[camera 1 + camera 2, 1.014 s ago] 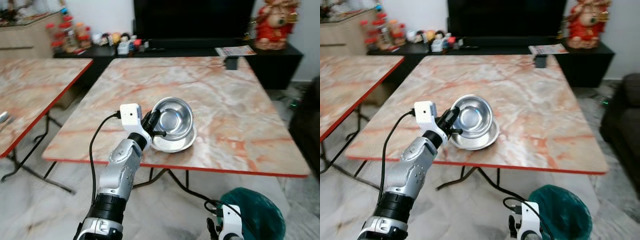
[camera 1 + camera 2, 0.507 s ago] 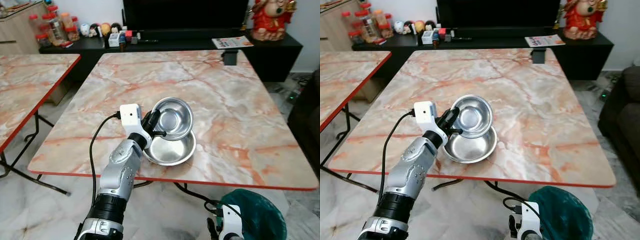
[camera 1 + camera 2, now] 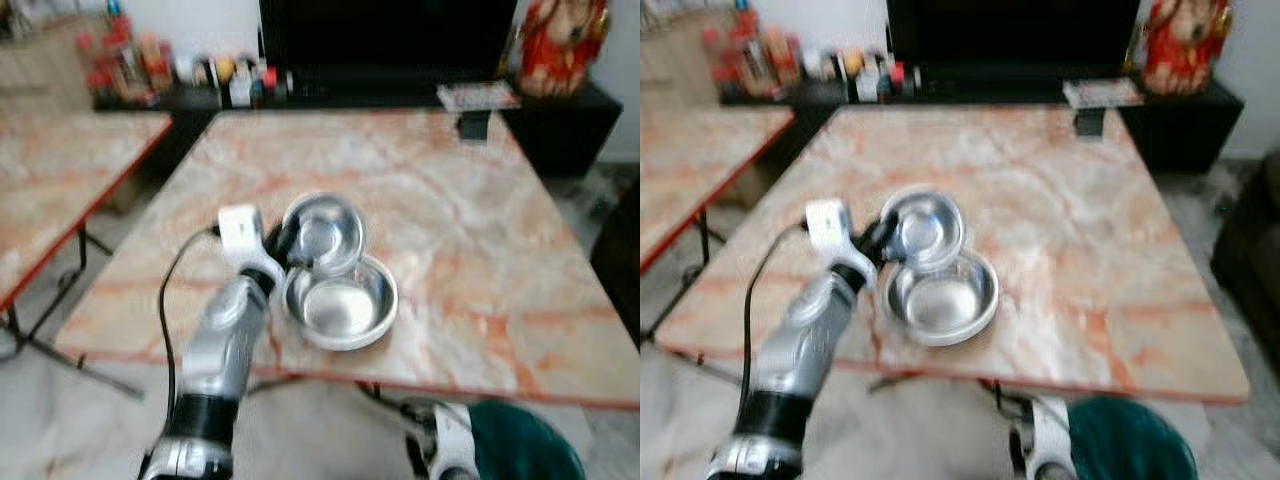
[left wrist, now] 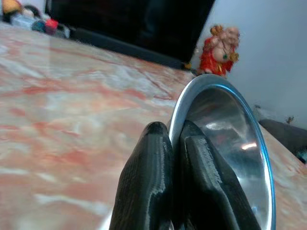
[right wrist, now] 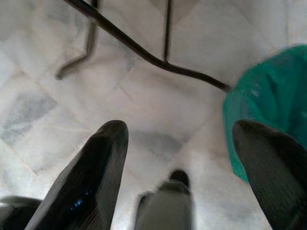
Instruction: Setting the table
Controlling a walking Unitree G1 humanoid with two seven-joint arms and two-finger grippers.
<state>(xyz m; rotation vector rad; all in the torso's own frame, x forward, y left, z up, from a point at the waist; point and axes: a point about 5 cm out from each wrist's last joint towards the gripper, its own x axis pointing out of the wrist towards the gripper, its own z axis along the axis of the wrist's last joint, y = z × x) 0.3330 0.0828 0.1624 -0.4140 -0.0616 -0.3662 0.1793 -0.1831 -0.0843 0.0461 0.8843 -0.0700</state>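
My left gripper (image 3: 283,245) is shut on the rim of a small steel bowl (image 3: 323,233), holding it tilted above the marble table (image 3: 470,210). In the left wrist view the two black fingers (image 4: 158,187) pinch that bowl's rim (image 4: 225,129). A larger steel bowl (image 3: 340,300) rests on the table just below and to the right of the held one, near the front edge. My right gripper (image 5: 180,158) hangs low over the floor with its fingers spread open and nothing between them.
A second marble table (image 3: 60,190) stands to the left across a gap. A black TV cabinet (image 3: 400,90) with jars and a red figurine (image 3: 555,45) lines the back wall. A green bin (image 3: 525,440) sits on the floor at front right, table legs (image 5: 144,52) nearby.
The view has shifted and blurred as the camera moved. The held bowl now sits up and left of the larger bowl, which shows more fully on the table.
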